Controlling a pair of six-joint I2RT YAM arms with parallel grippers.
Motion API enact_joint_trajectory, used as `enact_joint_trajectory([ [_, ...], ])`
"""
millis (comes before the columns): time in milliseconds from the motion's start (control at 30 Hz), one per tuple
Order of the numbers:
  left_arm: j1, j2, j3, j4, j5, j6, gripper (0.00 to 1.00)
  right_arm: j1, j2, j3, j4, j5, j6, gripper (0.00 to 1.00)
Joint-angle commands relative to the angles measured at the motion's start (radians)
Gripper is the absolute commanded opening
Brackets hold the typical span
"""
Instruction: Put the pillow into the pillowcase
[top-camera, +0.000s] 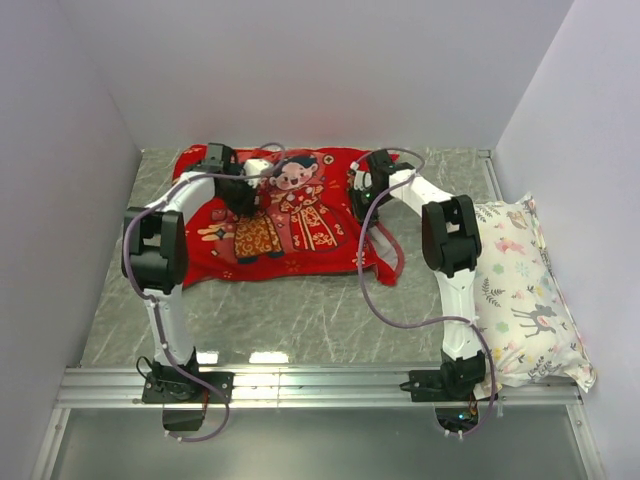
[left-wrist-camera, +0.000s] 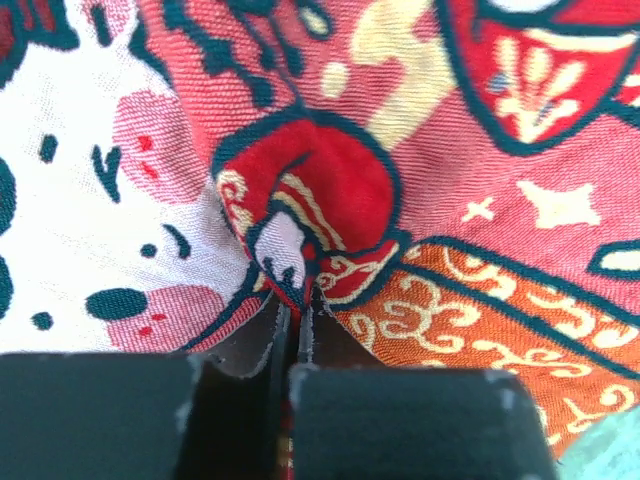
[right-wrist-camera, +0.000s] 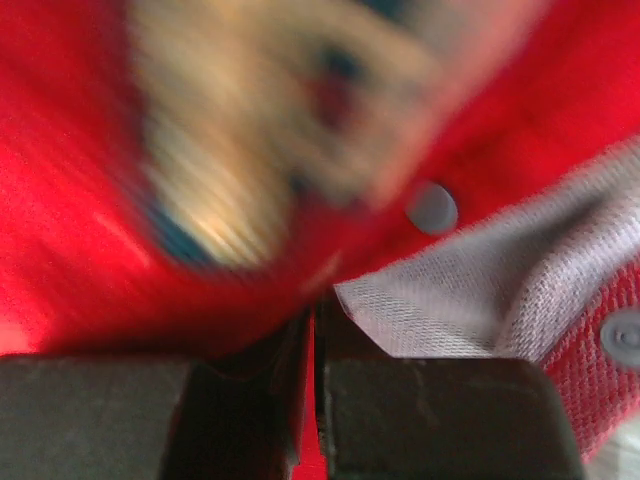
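**A:** So, what are the grippers actually on?

**B:** Left gripper (left-wrist-camera: 295, 312) is pinched nearly closed on a raised fold of the pillowcase (top-camera: 300, 262), right on the printed couple. Right gripper (right-wrist-camera: 312, 322) is blurry, but its fingers are squeezed together too, with red cloth in the slit. It sits at the case's right edge, where a grey flap (right-wrist-camera: 470, 290) with a snap (right-wrist-camera: 432, 207) turns up.

**A:** Anything inside the case?

**B:** Can't tell. It lies print up on the far half of the table (top-camera: 300, 325), its far edge near the back wall.

**A:** Room to move?

**B:** Grey tabletop shows between the case and the metal rail (top-camera: 320, 385). A floral pillow (top-camera: 520, 290) lies along the right wall, beside the right arm and apart from the case.
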Motion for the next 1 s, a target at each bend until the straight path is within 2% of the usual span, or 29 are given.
enact_joint_trajectory([
  [0,-0.144,-0.063,0.023,-0.01,0.154,-0.055,0.0,0.05,-0.019,0.003,-0.005,-0.053,-0.014,0.07],
  [100,-0.213,-0.108,0.078,0.0,0.165,-0.118,0.01,0.082,-0.022,0.009,-0.004,-0.065,-0.014,0.06],
  [200,-0.258,-0.091,0.177,-0.05,0.188,-0.168,0.09,0.101,-0.029,0.016,-0.005,-0.088,-0.008,0.06],
  [233,-0.261,-0.085,0.193,-0.053,0.202,-0.179,0.1,0.103,-0.032,0.016,-0.001,-0.09,-0.006,0.06],
  [267,-0.261,-0.082,0.201,-0.044,0.223,-0.194,0.05,0.103,-0.034,0.015,-0.001,-0.092,-0.003,0.06],
  [367,-0.269,-0.077,0.165,0.01,0.272,-0.241,0.0,0.103,-0.043,0.016,0.002,-0.102,-0.002,0.05],
  [400,-0.273,-0.088,0.149,0.031,0.333,-0.268,0.0,0.103,-0.045,0.015,0.002,-0.108,0.0,0.05],
  [500,-0.284,-0.14,0.028,0.21,0.415,-0.349,0.0,0.109,-0.051,0.01,0.013,-0.122,0.008,0.02],
  [533,-0.292,-0.143,-0.005,0.262,0.38,-0.416,0.0,0.112,-0.051,0.012,0.005,-0.122,0.008,0.0],
  [567,-0.296,-0.133,-0.025,0.275,0.359,-0.42,0.0,0.112,-0.054,0.01,-0.001,-0.122,0.003,0.0],
  [667,-0.261,-0.021,-0.005,0.166,0.288,-0.368,0.0,0.08,-0.091,-0.023,-0.025,-0.093,-0.025,0.0],
  [867,-0.038,0.061,-0.15,0.188,0.098,-0.302,0.0,-0.041,-0.244,-0.14,-0.091,0.016,-0.092,0.0],
  [967,0.001,0.096,-0.177,0.183,0.047,-0.268,0.0,-0.111,-0.287,-0.165,-0.151,0.072,-0.138,0.0],
])
